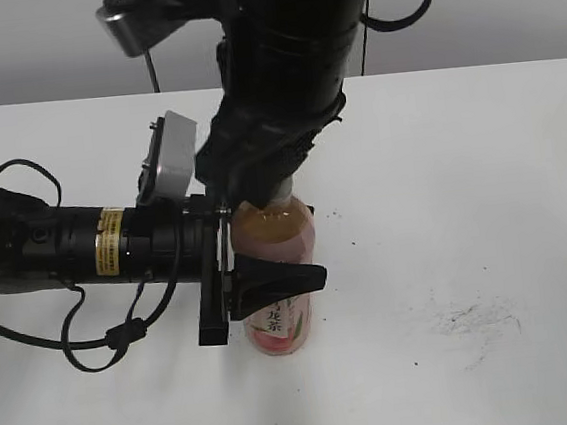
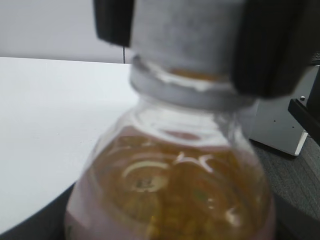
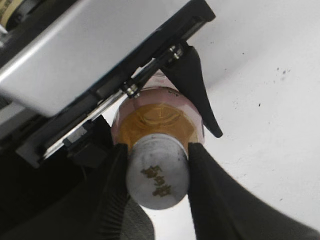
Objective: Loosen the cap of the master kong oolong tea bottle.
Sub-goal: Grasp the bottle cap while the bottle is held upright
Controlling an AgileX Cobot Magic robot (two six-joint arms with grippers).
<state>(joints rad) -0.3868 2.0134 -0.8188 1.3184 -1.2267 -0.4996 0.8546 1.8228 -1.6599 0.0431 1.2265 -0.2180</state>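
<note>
The right gripper [image 3: 158,172] came down from above, its arm nearly vertical over the bottle, and its two dark fingers [image 3: 112,185] sat against opposite sides of the cap [image 3: 158,175], clamped on it as far as the wrist view showed. The cap was grey-white with a dark mark on top. The left gripper [image 1: 269,274] reached in horizontally from the left, its arm lying low along the white table [image 1: 464,205], and gripped the master kong oolong tea bottle [image 1: 276,235] around its body, one black finger [image 1: 275,279] crossing the front of the pink label. The bottle stood upright on the table near the middle, filled with amber tea almost to the shoulder. The left wrist view was blurred, so the fingers' contact there looked likely rather than certain.
</note>
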